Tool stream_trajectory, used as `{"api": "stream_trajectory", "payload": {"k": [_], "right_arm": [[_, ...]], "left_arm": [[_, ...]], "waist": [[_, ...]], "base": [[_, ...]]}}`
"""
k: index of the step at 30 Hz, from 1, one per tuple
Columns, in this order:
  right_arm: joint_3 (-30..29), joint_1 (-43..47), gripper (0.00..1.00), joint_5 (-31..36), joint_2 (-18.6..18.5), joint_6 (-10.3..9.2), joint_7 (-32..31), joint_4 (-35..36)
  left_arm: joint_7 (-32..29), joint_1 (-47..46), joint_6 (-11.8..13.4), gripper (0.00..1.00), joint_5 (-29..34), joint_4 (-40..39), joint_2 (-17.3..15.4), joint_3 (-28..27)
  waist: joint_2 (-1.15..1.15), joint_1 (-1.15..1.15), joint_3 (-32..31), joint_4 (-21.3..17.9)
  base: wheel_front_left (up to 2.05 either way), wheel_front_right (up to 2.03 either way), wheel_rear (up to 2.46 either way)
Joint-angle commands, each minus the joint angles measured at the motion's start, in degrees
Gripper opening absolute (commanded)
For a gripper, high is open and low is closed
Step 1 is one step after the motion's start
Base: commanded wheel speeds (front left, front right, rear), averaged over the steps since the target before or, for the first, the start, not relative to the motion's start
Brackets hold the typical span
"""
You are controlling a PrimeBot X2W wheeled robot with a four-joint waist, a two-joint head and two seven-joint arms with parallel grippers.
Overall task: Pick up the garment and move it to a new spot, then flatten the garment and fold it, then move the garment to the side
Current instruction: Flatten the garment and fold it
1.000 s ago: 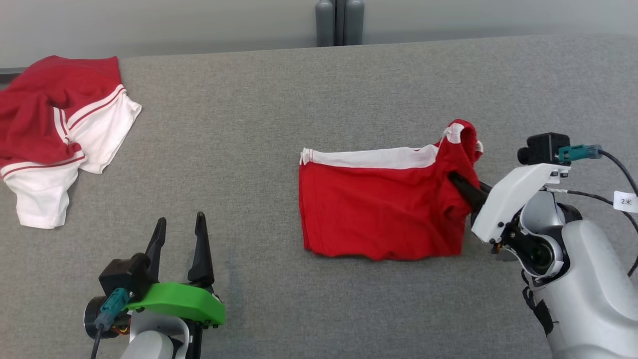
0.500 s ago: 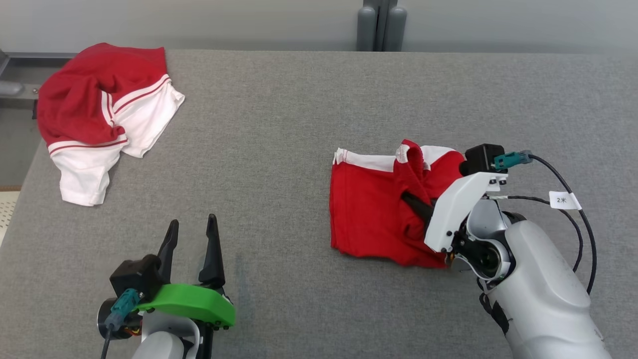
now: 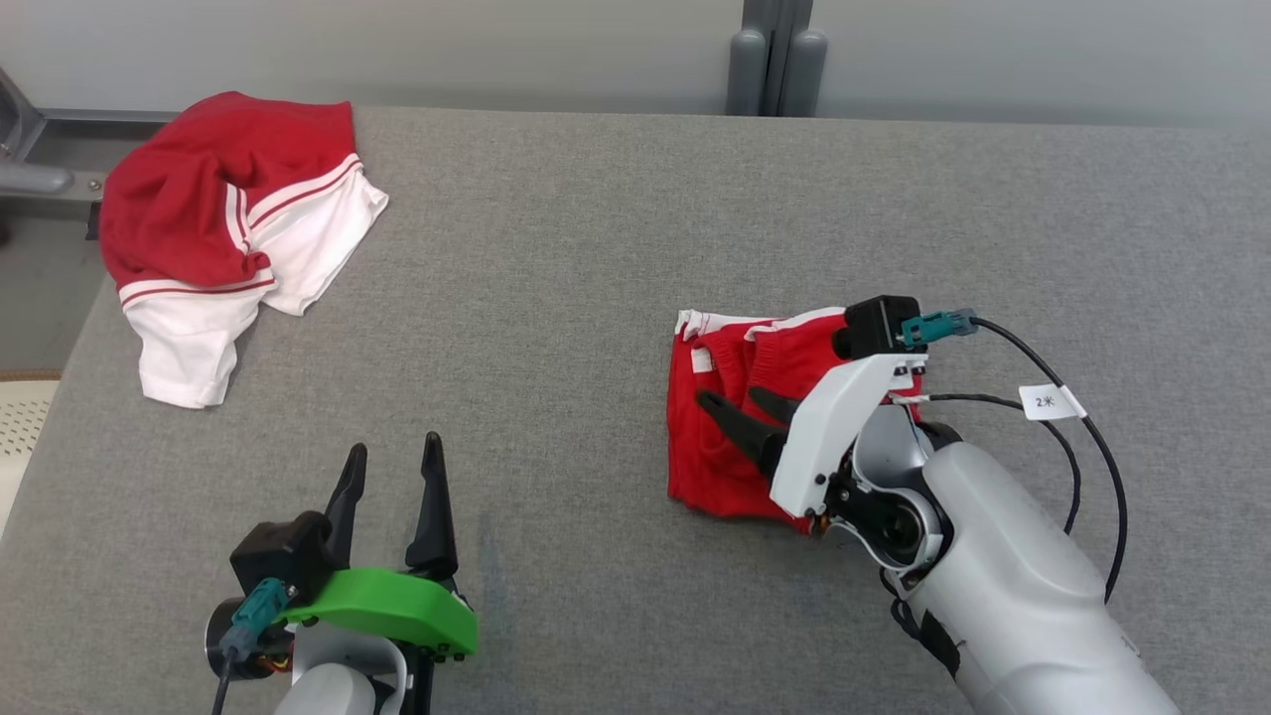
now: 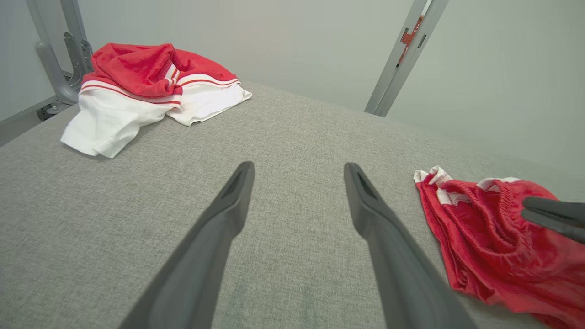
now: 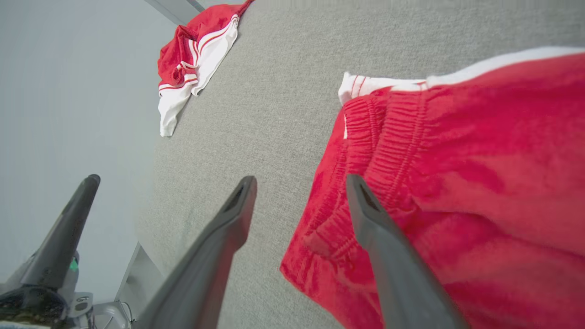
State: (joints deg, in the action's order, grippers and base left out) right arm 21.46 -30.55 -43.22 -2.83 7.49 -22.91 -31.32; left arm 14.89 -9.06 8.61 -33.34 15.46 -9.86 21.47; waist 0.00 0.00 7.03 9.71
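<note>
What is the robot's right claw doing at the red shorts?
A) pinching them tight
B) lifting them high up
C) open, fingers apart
C: the right gripper shows its fingers spread apart over the red shorts, which lie on the grey table.

A table (image 3: pixel 556 298) covered in grey woven fabric spans the room under soft, even light that throws hardly any shadow. Behind its far edge rises a plain, pale grey-green wall (image 3: pixel 447 45), with a grey metal post (image 3: pixel 777 60) standing against it just past the middle of that edge. At the table's far left corner sits a grey metal frame (image 3: pixel 45 179), with grey floor (image 3: pixel 40 298) below and a cream perforated panel (image 3: pixel 18 427) beside the left edge.
</note>
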Motion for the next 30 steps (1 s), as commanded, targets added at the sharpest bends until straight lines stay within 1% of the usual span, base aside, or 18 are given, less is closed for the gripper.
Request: {"api": "stream_trajectory", "payload": {"k": [1,4,7,11,18,21,23,27,30], "right_arm": [[0.74,-0.55,1.0,-0.65,-0.15,0.0,1.34,0.61],[1.38,-1.08,1.0,-0.42,-0.18,0.0,4.14,1.59],[0.68,-1.24,1.0,1.03,-0.56,0.0,6.95,2.31],[-1.25,-0.97,1.0,5.42,-2.47,0.0,12.22,2.83],[-8.85,1.77,1.0,15.05,-4.72,0.0,22.52,2.72],[-12.49,3.41,1.0,18.52,-4.56,0.0,26.24,3.08],[-14.95,4.68,1.0,22.16,-4.92,0.0,28.68,3.58],[-19.52,8.44,1.0,27.01,-3.71,0.0,32.62,5.82],[-21.82,11.21,1.0,30.07,-2.24,0.0,34.05,7.61]], "left_arm": [[0.29,0.4,-0.17,1.0,0.38,0.17,-0.1,-0.19],[0.31,0.52,-0.15,1.0,0.48,0.04,-0.28,-0.3],[0.33,0.59,-0.08,1.0,0.6,-0.05,-0.34,-0.35],[0.34,0.57,-0.09,1.0,0.72,-0.32,-0.37,-0.45],[0.35,-0.47,0.03,1.0,1.3,-1.24,0.24,-1.54],[0.33,-0.95,-0.22,1.0,1.91,-1.38,0.53,-2.31],[0.32,-1.06,-0.45,1.0,2.44,-1.57,0.87,-3.19],[0.33,0.28,-1.13,1.0,3.07,-1.53,1.66,-5.38],[0.33,1.78,-1.75,1.0,3.69,-1.79,2.16,-6.86]], "waist": [[0.0,0.0,-0.16,-0.46],[0.0,0.0,-0.2,-1.26],[0.0,0.0,-0.2,-1.87],[0.0,0.0,-0.17,-2.63],[0.0,0.0,-0.43,-4.35],[0.0,0.0,-0.65,-5.23],[0.0,0.0,-0.79,-5.8],[0.0,0.0,-1.28,-6.88],[0.0,0.0,-1.63,-7.66]], "base": [[0.0,0.0,0.0],[0.0,0.0,0.0],[0.0,0.0,0.0],[0.0,0.0,0.0],[0.0,0.0,0.0],[0.0,0.0,0.0],[0.0,0.0,0.0],[0.0,0.0,0.0],[0.0,0.0,0.0]]}}
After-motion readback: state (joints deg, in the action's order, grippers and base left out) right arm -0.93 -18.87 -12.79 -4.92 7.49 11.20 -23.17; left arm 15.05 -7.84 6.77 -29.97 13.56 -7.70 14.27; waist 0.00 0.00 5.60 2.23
